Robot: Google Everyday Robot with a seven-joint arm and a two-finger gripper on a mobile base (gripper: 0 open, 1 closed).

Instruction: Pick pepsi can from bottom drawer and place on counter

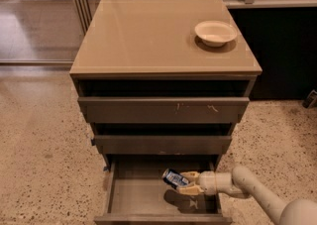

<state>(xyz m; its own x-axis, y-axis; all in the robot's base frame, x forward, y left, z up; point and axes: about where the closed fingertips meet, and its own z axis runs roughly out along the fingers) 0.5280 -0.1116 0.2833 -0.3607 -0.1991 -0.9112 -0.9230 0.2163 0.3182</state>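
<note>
The pepsi can, dark blue with white markings, lies tilted between my fingers inside the open bottom drawer. My gripper reaches in from the lower right on a cream arm and is shut on the can, holding it a little above the drawer floor, where its shadow shows. The counter is the glossy tan top of the cabinet, well above the gripper.
A white bowl sits at the counter's right side. The two upper drawers stick out slightly above the bottom drawer. Speckled floor surrounds the cabinet; a dark wall stands at the right.
</note>
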